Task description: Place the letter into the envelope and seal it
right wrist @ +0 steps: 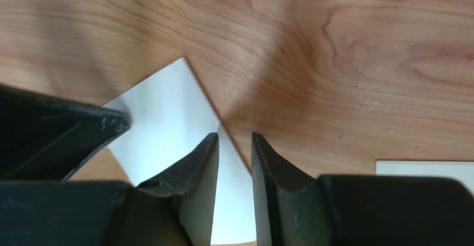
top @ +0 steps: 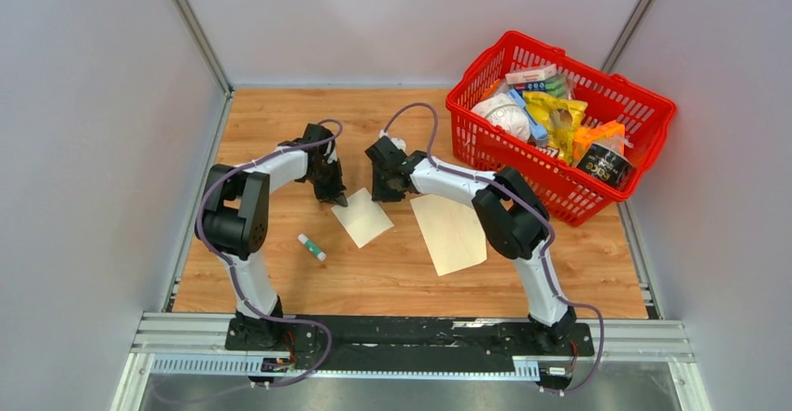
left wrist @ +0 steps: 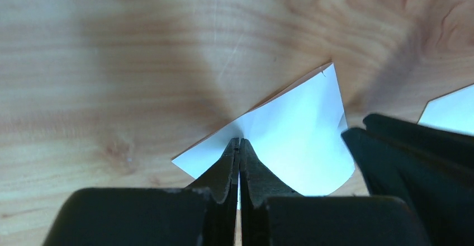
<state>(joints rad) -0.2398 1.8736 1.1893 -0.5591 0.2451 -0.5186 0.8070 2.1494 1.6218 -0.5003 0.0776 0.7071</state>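
Note:
The letter (top: 364,219), a small pale sheet, lies on the wooden table between my two grippers. It also shows in the left wrist view (left wrist: 290,140) and the right wrist view (right wrist: 162,123). My left gripper (top: 336,196) is shut on the letter's far left edge, and the paper puckers at its tips (left wrist: 239,141). My right gripper (top: 383,194) is slightly open, and its jaws straddle the letter's far right edge (right wrist: 235,140). The envelope (top: 451,233), larger and cream, lies flat just right of the letter. Only a corner of the envelope shows in the left wrist view (left wrist: 453,112) and in the right wrist view (right wrist: 425,168).
A glue stick (top: 312,247) lies on the table left of the letter. A red basket (top: 644,182) full of groceries stands at the back right. Grey walls close in the table on three sides.

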